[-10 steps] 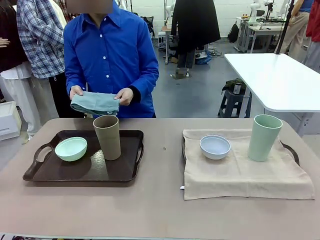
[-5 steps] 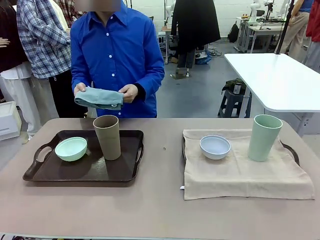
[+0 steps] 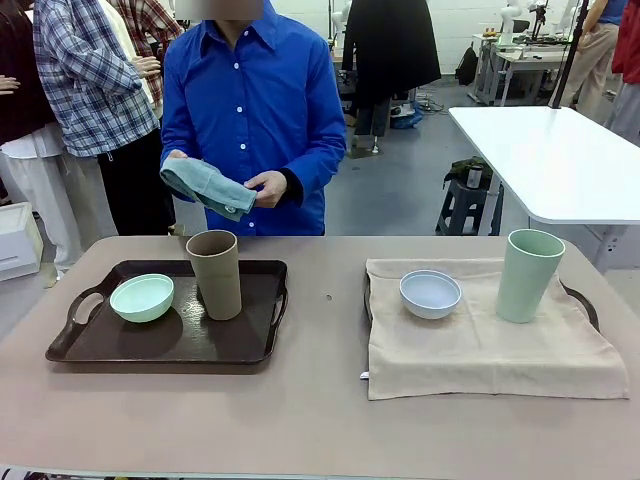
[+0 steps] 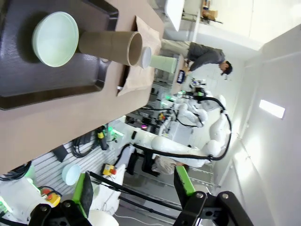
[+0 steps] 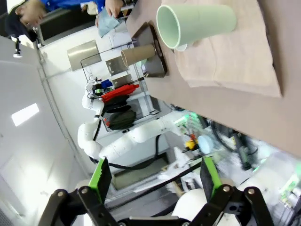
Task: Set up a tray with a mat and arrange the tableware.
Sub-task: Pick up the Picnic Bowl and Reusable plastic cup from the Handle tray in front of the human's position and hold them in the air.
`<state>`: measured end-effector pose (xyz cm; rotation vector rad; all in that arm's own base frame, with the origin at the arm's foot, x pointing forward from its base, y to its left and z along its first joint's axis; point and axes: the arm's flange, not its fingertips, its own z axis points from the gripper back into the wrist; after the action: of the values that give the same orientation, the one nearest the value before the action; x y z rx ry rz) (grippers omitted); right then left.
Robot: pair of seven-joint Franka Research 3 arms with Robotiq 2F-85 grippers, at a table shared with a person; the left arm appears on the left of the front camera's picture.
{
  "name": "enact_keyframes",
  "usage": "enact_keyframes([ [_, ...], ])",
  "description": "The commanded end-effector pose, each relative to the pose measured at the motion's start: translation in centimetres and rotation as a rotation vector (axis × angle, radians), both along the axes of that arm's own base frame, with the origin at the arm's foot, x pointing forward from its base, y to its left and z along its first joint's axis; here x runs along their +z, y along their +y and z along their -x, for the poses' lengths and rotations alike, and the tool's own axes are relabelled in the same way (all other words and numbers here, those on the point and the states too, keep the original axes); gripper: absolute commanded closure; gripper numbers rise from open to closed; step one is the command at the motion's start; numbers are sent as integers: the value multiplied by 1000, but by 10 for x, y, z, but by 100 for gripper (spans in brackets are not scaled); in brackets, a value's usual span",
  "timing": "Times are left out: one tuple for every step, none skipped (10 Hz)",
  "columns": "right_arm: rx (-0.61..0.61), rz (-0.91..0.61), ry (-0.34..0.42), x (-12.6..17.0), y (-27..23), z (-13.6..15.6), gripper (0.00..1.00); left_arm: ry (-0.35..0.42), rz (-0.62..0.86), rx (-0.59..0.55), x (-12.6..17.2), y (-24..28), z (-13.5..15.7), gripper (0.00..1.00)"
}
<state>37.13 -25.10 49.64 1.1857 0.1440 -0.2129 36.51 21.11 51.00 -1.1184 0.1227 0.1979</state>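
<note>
A dark brown tray [image 3: 130, 345] at the left holds a mint green bowl [image 3: 141, 297] and a tan cup [image 3: 214, 273]. At the right, a beige mat [image 3: 480, 350] covers a second tray [image 3: 588, 305] and carries a pale blue-white bowl [image 3: 430, 293] and a pale green cup [image 3: 529, 275]. My left gripper [image 4: 134, 188] stands open, well clear of the brown tray [image 4: 28, 70], mint bowl [image 4: 55, 32] and tan cup [image 4: 110, 45]. Off the table's edge, my right gripper [image 5: 154, 179] is open too, away from the green cup [image 5: 195, 23] and mat [image 5: 230, 61].
A person in a blue shirt stands at the far side with a folded teal cloth [image 3: 208, 186] in both hands above the table edge. Bare tabletop [image 3: 320, 420] runs between the trays and along the front. Other people and a white table [image 3: 560, 160] stand behind.
The person has stepped to the right and lifted the teal cloth, tilting it. Nothing on the table has moved.
</note>
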Motion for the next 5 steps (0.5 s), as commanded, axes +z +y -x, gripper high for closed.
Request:
enact_keyframes([
  [51, 65, -77, 9, 21, -17, 0, -45, -136, -14, 17, -1, -2, 8],
  [73, 114, -112, 15, 38, -27, 0, -69, -199, -14, 24, -3, 1, 8],
  [122, 153, -187, 23, 59, -33, 0, -93, -243, -32, 33, -8, 6, 8],
  [193, 156, -263, 33, 85, -38, 0, -137, -330, -29, 45, -15, 12, 8],
  [267, 193, -353, 47, 116, -46, 0, -190, -428, -27, 61, -26, 19, 8],
])
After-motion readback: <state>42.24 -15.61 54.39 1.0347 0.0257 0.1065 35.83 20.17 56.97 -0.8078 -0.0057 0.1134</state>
